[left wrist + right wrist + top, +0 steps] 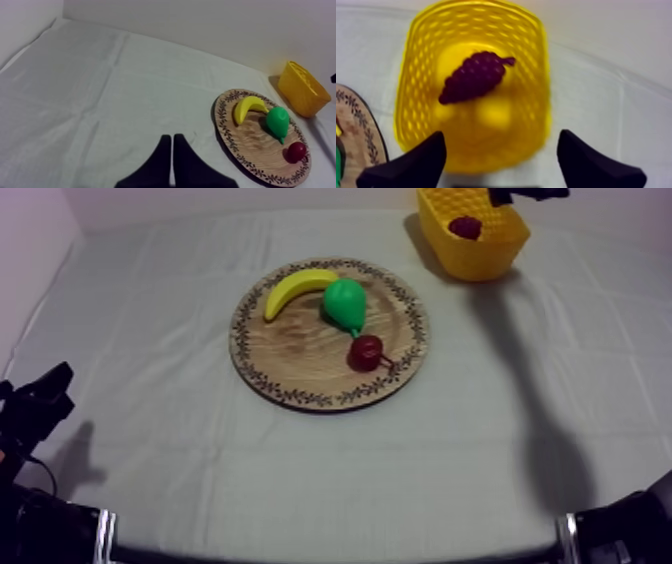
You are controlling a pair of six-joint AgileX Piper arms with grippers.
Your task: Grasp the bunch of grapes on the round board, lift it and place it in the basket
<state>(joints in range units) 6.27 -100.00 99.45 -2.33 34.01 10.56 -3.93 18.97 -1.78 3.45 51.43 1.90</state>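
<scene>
While knobbly purple grapes point(473, 77) lie in the latticed yellow basket point(416, 75), the right gripper point(501, 147) hangs above, fingers apart; the left gripper point(172, 145) forms a closed wedge.

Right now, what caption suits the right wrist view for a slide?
Open right claw hovers over the yellow basket, grapes lying inside.

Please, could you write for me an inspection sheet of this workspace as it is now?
surface: grey-white cloth over the table, lightly creased
job's things: purple toy bunch of grapes lies inside the yellow woven basket; round wooden board with patterned rim stands mid-table
clutter: yellow toy banana, green toy pear and small red fruit, all on the board
grippers: left pincer shut on nothing, away from the board; right pincer open above the basket
cables: thin dark one loops by the left arm
surroundings: plain pale wall behind the table
</scene>
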